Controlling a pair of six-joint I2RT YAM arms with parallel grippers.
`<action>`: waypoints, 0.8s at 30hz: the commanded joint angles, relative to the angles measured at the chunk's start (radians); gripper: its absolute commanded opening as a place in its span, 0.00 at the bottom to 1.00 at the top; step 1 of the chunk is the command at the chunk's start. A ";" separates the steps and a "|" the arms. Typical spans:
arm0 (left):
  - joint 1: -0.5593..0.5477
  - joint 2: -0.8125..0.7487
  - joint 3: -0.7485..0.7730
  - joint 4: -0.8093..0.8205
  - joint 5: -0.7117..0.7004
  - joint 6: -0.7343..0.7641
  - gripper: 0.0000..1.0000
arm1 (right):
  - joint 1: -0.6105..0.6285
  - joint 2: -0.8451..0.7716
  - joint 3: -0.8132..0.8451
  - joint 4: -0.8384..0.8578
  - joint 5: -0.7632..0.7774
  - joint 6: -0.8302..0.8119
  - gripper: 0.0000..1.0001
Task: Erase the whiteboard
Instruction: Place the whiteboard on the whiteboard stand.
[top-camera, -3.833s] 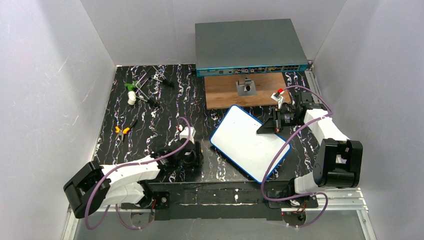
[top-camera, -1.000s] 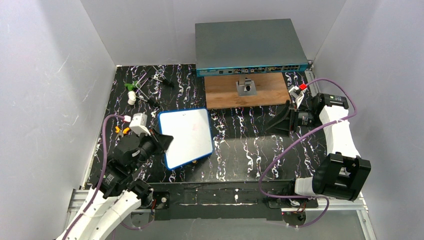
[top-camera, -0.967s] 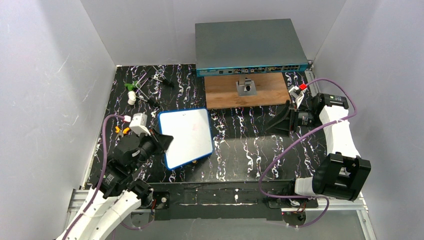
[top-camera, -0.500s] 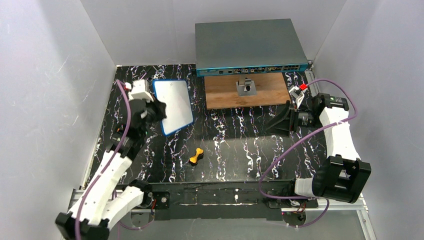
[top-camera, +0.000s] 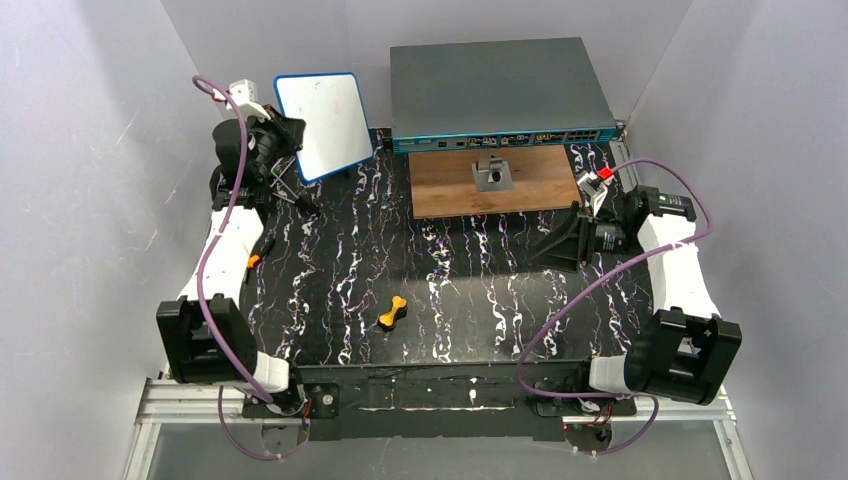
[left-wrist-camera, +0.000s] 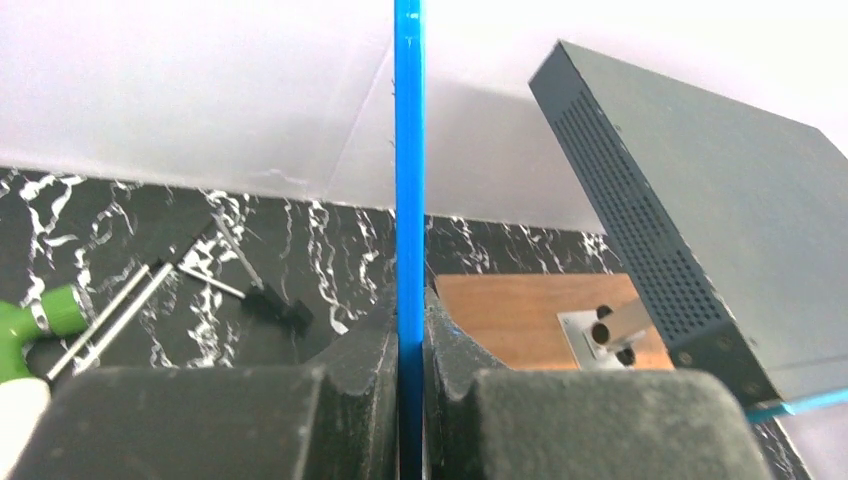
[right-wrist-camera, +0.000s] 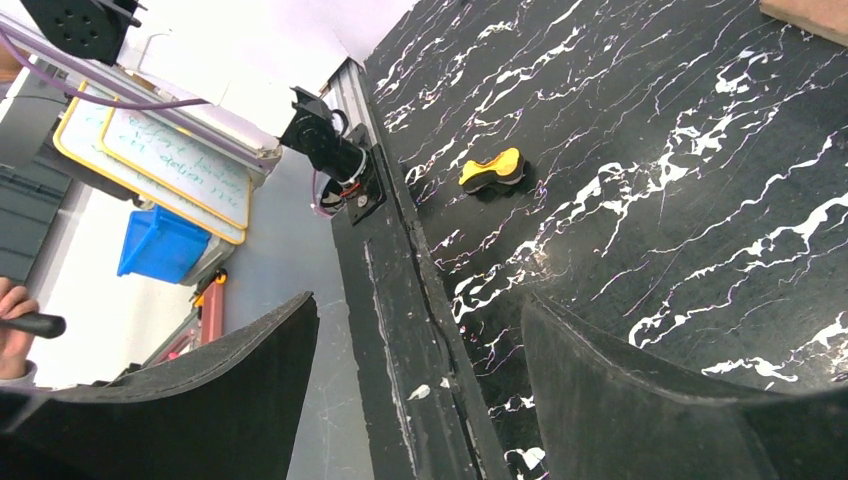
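The whiteboard (top-camera: 322, 122), white with a thin blue rim, hangs tilted in the air at the back left, its face showing no writing. My left gripper (top-camera: 285, 135) is shut on its left edge. In the left wrist view the whiteboard (left-wrist-camera: 408, 150) appears edge-on as a blue strip, clamped between the black pads of my left gripper (left-wrist-camera: 409, 300). Over the right side of the table my right gripper (top-camera: 560, 240) is open and holds nothing. The right wrist view shows the right gripper (right-wrist-camera: 420, 300) with its fingers wide apart pointing across the table.
A large grey box with ports (top-camera: 500, 90) sits at the back, a wooden board (top-camera: 450, 185) with a metal bracket (top-camera: 492, 175) in front of it. A small orange piece (top-camera: 392, 313) lies mid-table. Green-handled tools (left-wrist-camera: 40, 315) and orange pliers (top-camera: 252, 262) lie at the left.
My left arm has carried the whiteboard from the middle of the table up to the back left corner, uncovering the orange piece. The right arm has risen and its gripper has opened.
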 joint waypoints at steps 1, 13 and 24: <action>0.057 0.032 0.045 0.280 0.052 0.026 0.00 | -0.006 0.014 -0.012 0.013 -0.025 0.011 0.80; 0.143 0.235 0.038 0.577 0.119 0.014 0.00 | -0.005 0.057 -0.016 0.030 -0.008 0.026 0.80; 0.195 0.337 -0.045 0.702 0.199 0.000 0.00 | -0.005 0.080 -0.016 0.036 -0.002 0.032 0.80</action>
